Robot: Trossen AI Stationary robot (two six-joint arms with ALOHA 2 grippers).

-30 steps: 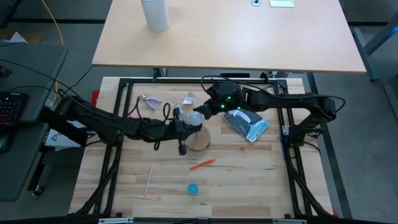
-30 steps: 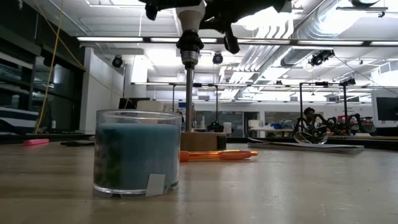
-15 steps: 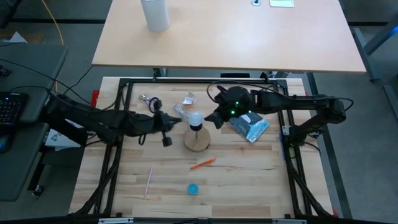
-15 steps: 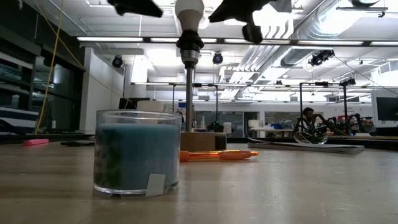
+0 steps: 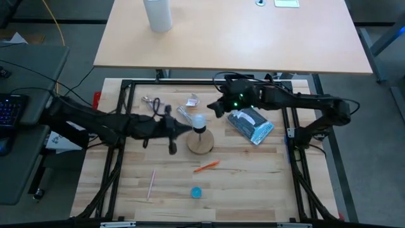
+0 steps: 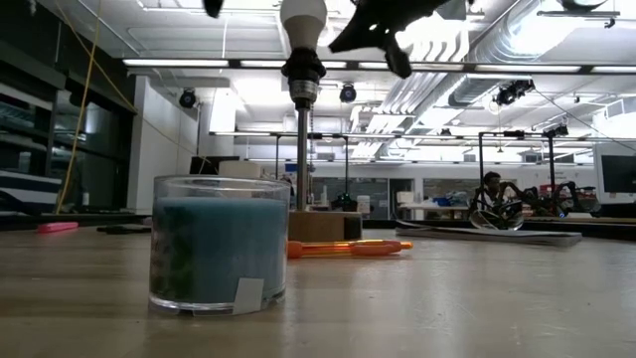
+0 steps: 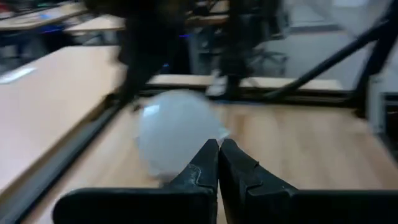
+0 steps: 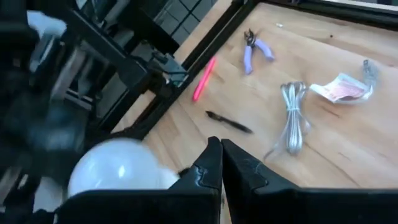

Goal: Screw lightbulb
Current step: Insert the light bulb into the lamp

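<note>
The pink stick (image 5: 151, 183) lies near the table's (image 5: 253, 183) front left part. Purple-handled pliers (image 5: 150, 102) rest toward the back left edge. The left gripper (image 5: 179, 128) hangs just left of the lightbulb (image 5: 199, 120), apart from it, its two fingers pressed together and holding nothing; in the left wrist view the closed fingertips (image 7: 219, 146) point at the pale bulb (image 7: 177, 134) just ahead.

The lightbulb sits upright on the socket of a thin post rising from the round wooden base (image 5: 202, 143), near the middle of the table, a little toward the back. In the low view the bulb (image 6: 303, 17) tops the post (image 6: 301, 149) with no gripper touching it. A clear wrapper (image 5: 192, 100) and a coiled clear cable (image 5: 183, 114) lie behind the base. An orange pen (image 5: 206, 166) lies in front of the base, and a clear glass jar of blue wax sits nearer the front edge.

The right gripper (image 5: 215, 109) is just right of and behind the bulb, clear of it, fingers shut and empty. A blue-and-white packet (image 5: 251, 125) lies right of it, toward the right edge.
</note>
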